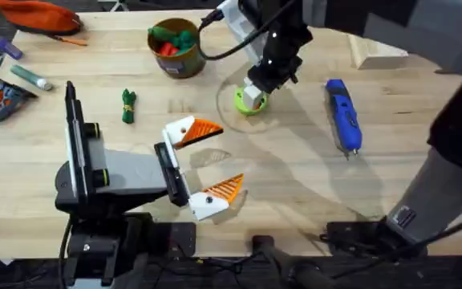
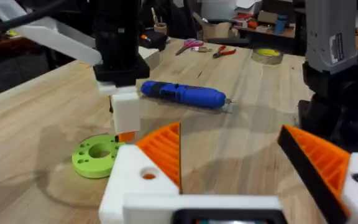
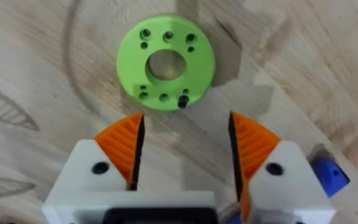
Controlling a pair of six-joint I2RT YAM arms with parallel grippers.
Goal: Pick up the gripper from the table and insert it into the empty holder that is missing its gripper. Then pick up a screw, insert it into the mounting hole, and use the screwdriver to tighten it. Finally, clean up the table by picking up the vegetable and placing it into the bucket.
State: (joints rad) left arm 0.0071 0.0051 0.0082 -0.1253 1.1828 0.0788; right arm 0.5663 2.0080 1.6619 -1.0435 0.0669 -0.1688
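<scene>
Right gripper (image 1: 254, 95) reaches far across table, pointing straight down, fingers parted. Left gripper (image 1: 207, 164) low near its base, fingers spread wide.

Even, bright indoor light falls on the pale wooden table (image 1: 311, 172), where soft shadows spread beneath the arms. In the overhead view the grey right arm (image 1: 447, 185) looms blurred, and the left wrist view's cluttered background is soft.
</scene>
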